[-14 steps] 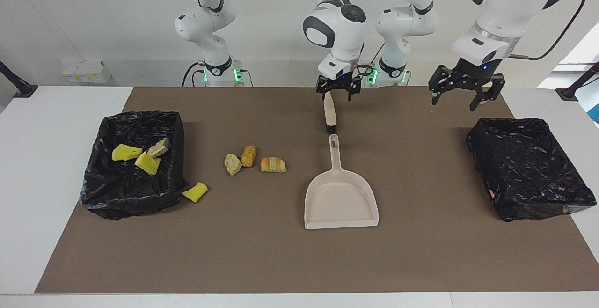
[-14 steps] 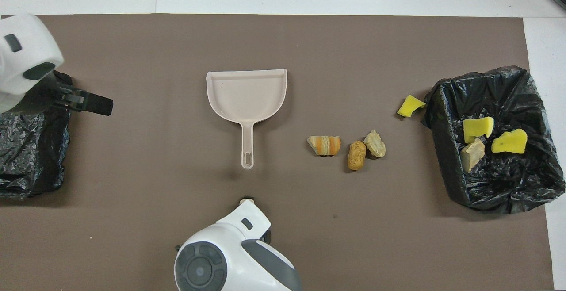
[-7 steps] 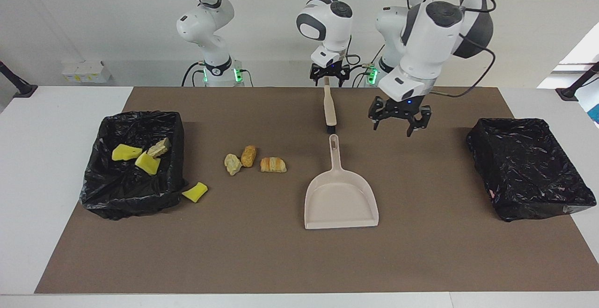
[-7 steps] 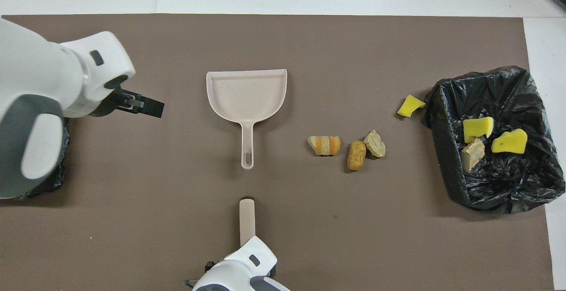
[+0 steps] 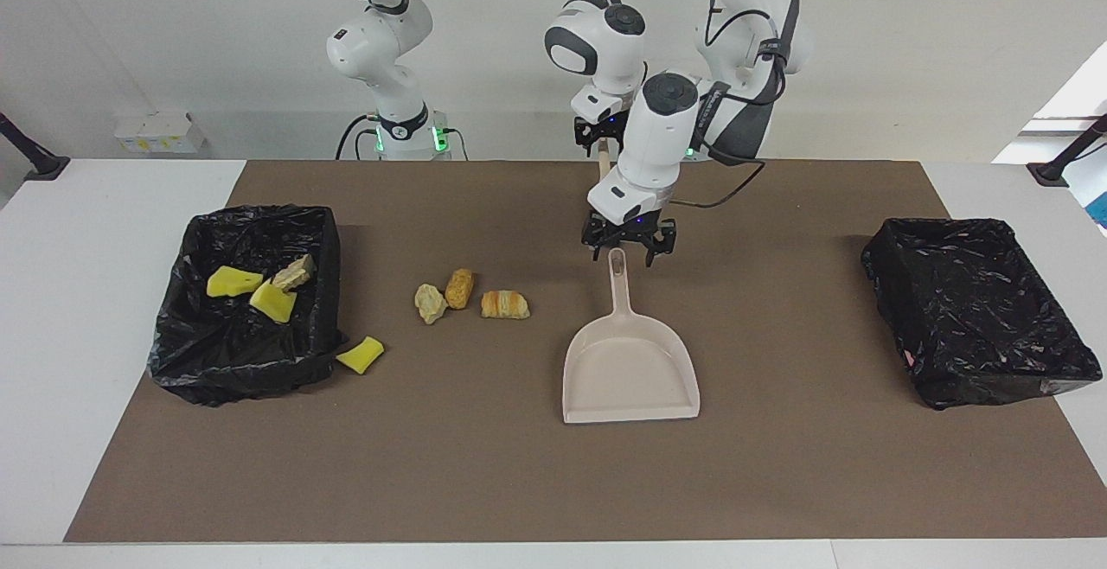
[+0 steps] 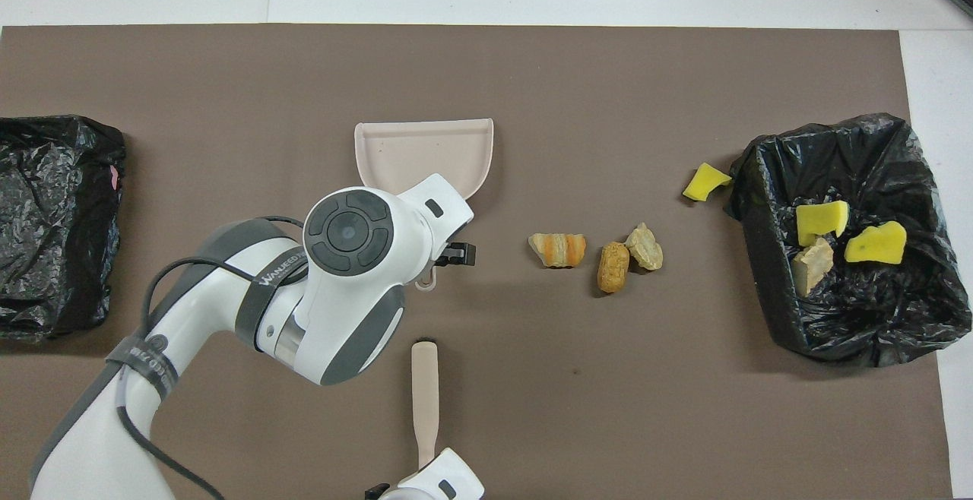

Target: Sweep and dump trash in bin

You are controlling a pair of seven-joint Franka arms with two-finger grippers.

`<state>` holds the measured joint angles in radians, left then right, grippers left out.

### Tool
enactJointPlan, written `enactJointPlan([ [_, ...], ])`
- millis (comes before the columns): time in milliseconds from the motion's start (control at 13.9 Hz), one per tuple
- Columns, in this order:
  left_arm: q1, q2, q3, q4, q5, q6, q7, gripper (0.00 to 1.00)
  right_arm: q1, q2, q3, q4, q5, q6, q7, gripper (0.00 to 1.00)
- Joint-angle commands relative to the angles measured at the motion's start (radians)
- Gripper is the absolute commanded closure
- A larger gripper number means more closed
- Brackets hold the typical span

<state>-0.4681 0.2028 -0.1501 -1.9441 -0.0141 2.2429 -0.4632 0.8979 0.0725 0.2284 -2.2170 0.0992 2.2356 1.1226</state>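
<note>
The left gripper (image 5: 629,246) has swung from the empty bin (image 5: 977,310) to over the dustpan (image 5: 630,361) handle, jaws open. The right gripper (image 5: 603,134) is at the brush (image 6: 425,401) handle's end; whether it grips, I cannot tell. Sweeping the pastry pieces (image 5: 484,297) looks imminent.

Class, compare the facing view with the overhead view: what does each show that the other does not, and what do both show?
Only the facing view: both arm bases, and the left hand open over the dustpan handle's end. The right hand is at the brush handle.

Only the overhead view: nearly the whole brush handle; the left arm covers most of the dustpan's handle.

Both: two black-lined bins, three scraps on the mat, and a yellow wedge beside one bin.
</note>
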Motion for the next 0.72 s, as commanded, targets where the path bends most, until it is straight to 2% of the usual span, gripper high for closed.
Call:
enactJointPlan([
  [0, 0.002, 0.015, 0.018, -0.030, -0.001, 0.066, -0.005, 0.00, -0.001, -0.026, 0.000, -0.026, 0.025, 0.019, -0.010, 0.92],
  [72, 0.003, 0.032, 0.018, -0.029, -0.001, 0.081, -0.002, 0.00, -0.002, -0.023, -0.001, -0.018, 0.025, 0.009, -0.012, 1.00],
  [289, 0.025, 0.037, 0.018, -0.029, -0.001, 0.099, 0.011, 0.00, -0.011, -0.007, -0.006, 0.039, 0.008, -0.080, 0.005, 1.00],
  [361, 0.037, 0.041, 0.018, -0.029, -0.001, 0.107, 0.020, 0.05, -0.016, -0.016, -0.014, 0.042, 0.007, -0.117, 0.006, 1.00],
  [649, 0.026, 0.081, 0.018, -0.021, -0.001, 0.122, 0.018, 0.09, -0.114, -0.066, -0.017, 0.028, 0.002, -0.201, 0.020, 1.00],
])
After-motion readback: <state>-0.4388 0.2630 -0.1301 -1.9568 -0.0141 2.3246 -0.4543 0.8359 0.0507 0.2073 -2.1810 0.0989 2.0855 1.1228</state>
